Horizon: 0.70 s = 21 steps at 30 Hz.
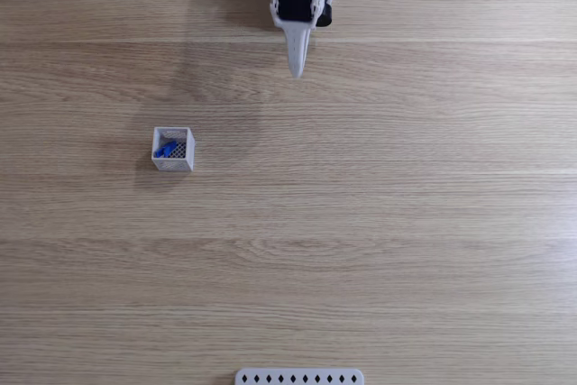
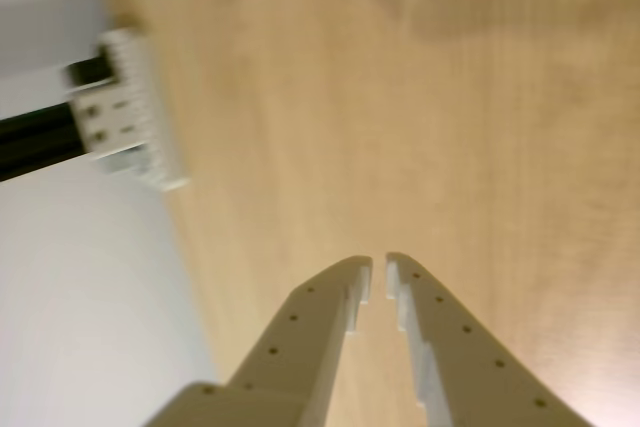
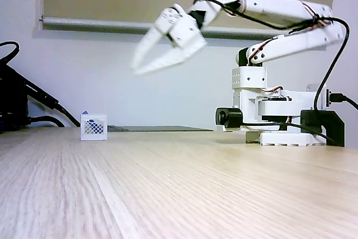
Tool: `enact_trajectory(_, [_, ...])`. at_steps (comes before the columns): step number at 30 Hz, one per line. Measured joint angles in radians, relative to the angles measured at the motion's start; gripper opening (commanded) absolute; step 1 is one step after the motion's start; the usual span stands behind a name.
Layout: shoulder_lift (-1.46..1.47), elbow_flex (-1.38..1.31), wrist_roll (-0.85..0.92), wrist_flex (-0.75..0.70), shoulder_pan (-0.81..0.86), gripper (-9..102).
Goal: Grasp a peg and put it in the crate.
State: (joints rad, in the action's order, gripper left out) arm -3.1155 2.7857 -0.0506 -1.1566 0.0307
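Note:
The crate (image 1: 173,159) is a small white open box on the wooden table, left of centre in a fixed view. The bright blue peg (image 1: 165,148) lies inside it, leaning against a wall. From the side, the crate (image 3: 93,127) stands at the far left with the peg's blue tip (image 3: 84,112) poking just above its rim. My gripper (image 1: 296,68) is far from the crate, up and to the right well out in front of the arm's base. It hangs high in the air (image 3: 137,66), blurred. In the wrist view the gripper (image 2: 379,265) is shut, with nothing between its fingers.
A flat white strip with diamond holes (image 1: 299,376) lies at the table's near edge. The arm's base (image 3: 279,124) stands at the right, with a small black camera (image 3: 228,117) beside it. Black cables (image 3: 22,96) sit at the far left. A blurred white toothed part (image 2: 140,112) shows at the table's edge.

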Motion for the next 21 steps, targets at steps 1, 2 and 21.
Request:
enact_trajectory(1, [-0.051,0.028,-0.011,-0.04,0.0,-1])
enact_trajectory(2, [-0.1,0.06,-0.02,-0.074,0.0,-1])
enact_trajectory(21, [-0.21,0.193,-0.04,-0.12,-0.052,0])
